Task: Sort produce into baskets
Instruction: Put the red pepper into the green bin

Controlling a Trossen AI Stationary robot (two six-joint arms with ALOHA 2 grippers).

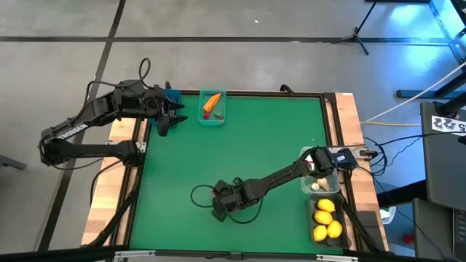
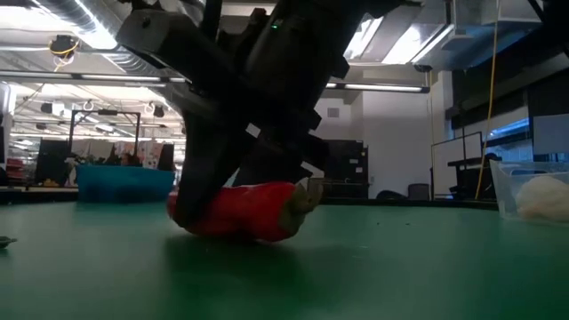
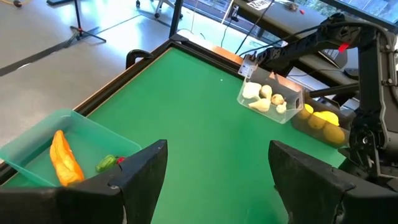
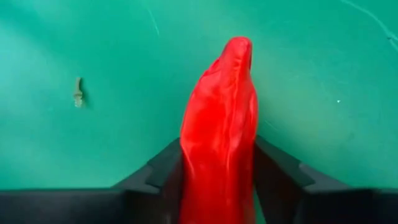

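A red chili pepper [image 4: 221,118] lies on the green table near its front middle, also in the low view [image 2: 240,212]. My right gripper [image 1: 218,209] is shut on it. My left gripper [image 1: 166,120] hangs open and empty at the far left, next to the blue basket [image 1: 173,95] and the teal basket [image 1: 212,116]. The teal basket holds an orange carrot [image 3: 65,160], a green bit [image 3: 107,163] and a red piece. The clear basket [image 1: 320,182] holds garlic bulbs. The dark grey basket [image 1: 328,222] holds lemons. My right gripper pinches the chili pepper's two long sides [image 4: 186,155] between its two fingers [image 4: 273,168]. The fingers come slanting down from the table's right side. The pepper lies crosswise to the fingers, and one rounded end [image 4: 239,46] sticks out past them. The pepper's underside [image 2: 236,233] is at the table surface.
A tiny tan stem-like bit [image 4: 78,92] lies on the table close to the chili pepper. The two baskets with garlic and lemons stand at the table's right edge. Open green table lies between the two arms.
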